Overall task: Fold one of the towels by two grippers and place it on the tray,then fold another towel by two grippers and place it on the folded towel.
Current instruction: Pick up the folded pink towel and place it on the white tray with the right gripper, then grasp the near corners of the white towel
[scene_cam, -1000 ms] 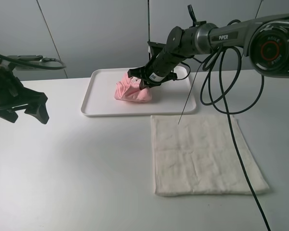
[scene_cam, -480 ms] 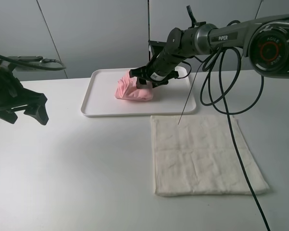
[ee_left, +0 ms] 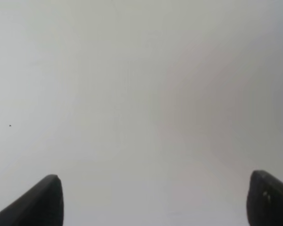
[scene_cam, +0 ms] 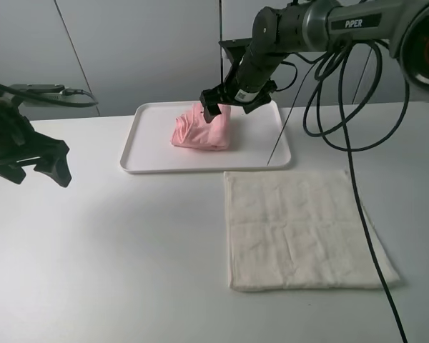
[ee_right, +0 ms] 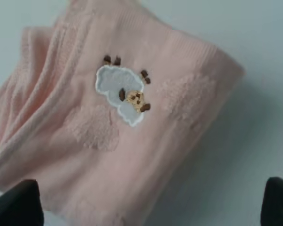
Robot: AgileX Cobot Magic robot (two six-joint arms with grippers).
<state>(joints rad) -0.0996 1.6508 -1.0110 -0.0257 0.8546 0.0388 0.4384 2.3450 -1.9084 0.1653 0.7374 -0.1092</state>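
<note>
Since a second ago the right gripper (scene_cam: pixel 227 106) has let go of the pink towel (scene_cam: pixel 197 134) and risen above it, and its arm now stands higher against the wall. The towel stays where it was dropped. The left arm and the cream-white towel (scene_cam: pixel 300 229) have not shifted.

In the exterior high view the white tray (scene_cam: pixel 149 161) sits at about 12 o'clock on the table (scene_cam: pixel 114 250). The pink towel lies on it as a loose, bunched fold, near the tray's middle, with bare tray showing at its 9 o'clock and 3 o'clock sides. The right gripper hangs over the towel's 1 o'clock corner with its jaws spread wide and nothing between them. From this view one fingertip overlaps the cloth's top edge, and I cannot tell whether it touches.

The right wrist view looks down on the pink towel (ee_right: pixel 132 141), showing an embroidered sheep patch (ee_right: pixel 122 96) on its upper face. The right gripper (ee_right: pixel 148 207) shows only its two dark fingertips, far apart at the edges of the picture.

The cream-white towel lies flat and unfolded at about 4 o'clock on the table, just beside the tray's near rim. A black cable (scene_cam: pixel 357 207) trails across its 3 o'clock side.

The left gripper (scene_cam: pixel 39 168) hovers at 9 o'clock, well apart from both towels. In its wrist view the left gripper (ee_left: pixel 155 202) has its jaws wide over bare table, holding nothing.
</note>
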